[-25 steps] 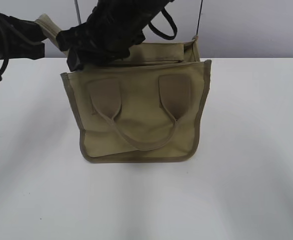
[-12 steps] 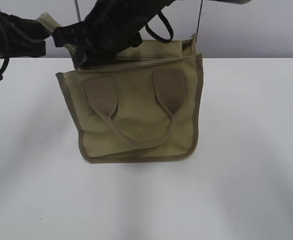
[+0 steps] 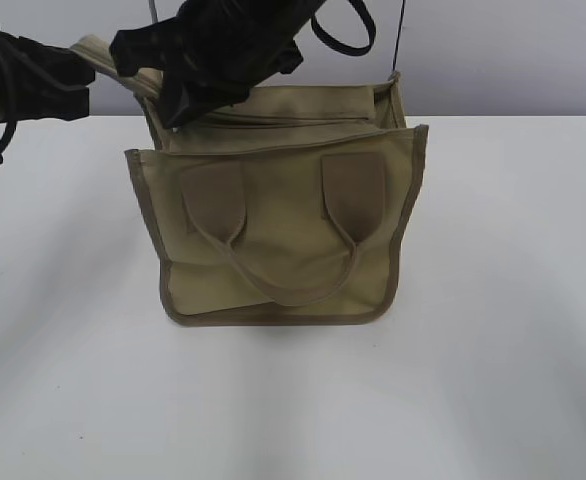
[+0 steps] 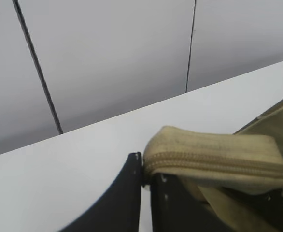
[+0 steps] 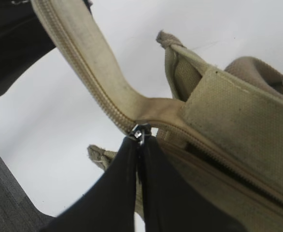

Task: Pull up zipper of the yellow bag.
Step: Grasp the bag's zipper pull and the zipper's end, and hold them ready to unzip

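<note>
The yellow bag (image 3: 283,240) stands upright on the white table, one webbing handle facing the exterior camera. My left gripper (image 4: 145,169) is shut on the free end of the zipper tape (image 4: 214,154), which it holds stretched out to the bag's upper left (image 3: 98,50). My right gripper (image 5: 140,140) reaches across to the bag's top left corner and is shut on the small silver zipper pull (image 5: 140,130). The zipper (image 5: 83,72) runs closed from the pull towards the left gripper. In the exterior view the right gripper (image 3: 178,105) hides the pull.
The white table (image 3: 493,330) extends around the bag on all sides. A grey panelled wall (image 4: 107,58) stands behind the table. The bag's second handle (image 5: 257,72) sticks up at the back of the bag.
The bag's top has shifted: it was pulled up and left half a second ago and has settled back. The right gripper sits slightly higher on the top left corner.
</note>
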{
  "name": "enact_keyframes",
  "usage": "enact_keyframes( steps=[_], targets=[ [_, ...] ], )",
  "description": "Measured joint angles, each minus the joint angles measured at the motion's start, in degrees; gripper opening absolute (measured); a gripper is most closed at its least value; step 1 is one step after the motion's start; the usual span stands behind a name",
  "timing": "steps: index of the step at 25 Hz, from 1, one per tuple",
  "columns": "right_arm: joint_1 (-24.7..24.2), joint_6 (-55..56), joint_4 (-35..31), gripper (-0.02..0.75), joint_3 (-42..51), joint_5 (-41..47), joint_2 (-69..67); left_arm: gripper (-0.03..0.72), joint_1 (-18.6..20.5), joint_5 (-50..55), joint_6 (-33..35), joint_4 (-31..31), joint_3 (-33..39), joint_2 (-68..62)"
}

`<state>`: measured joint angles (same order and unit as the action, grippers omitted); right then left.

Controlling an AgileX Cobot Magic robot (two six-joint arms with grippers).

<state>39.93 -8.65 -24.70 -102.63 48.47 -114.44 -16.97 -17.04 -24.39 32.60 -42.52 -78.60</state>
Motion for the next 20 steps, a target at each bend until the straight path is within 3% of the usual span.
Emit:
enact_keyframes(
  steps=[13,20],
  targets=[
    [-1.2,-1.7,-1.7,-0.01,-0.2,5.5,0.7,0.024,-0.6,4.0,0.0,0.8,0.0,0.0],
    [-6.7,-3.2,-10.7,-0.012,-0.2,7.0,1.8,0.024,-1.3,4.0,0.2,1.1,0.0,0.0]
  ],
)
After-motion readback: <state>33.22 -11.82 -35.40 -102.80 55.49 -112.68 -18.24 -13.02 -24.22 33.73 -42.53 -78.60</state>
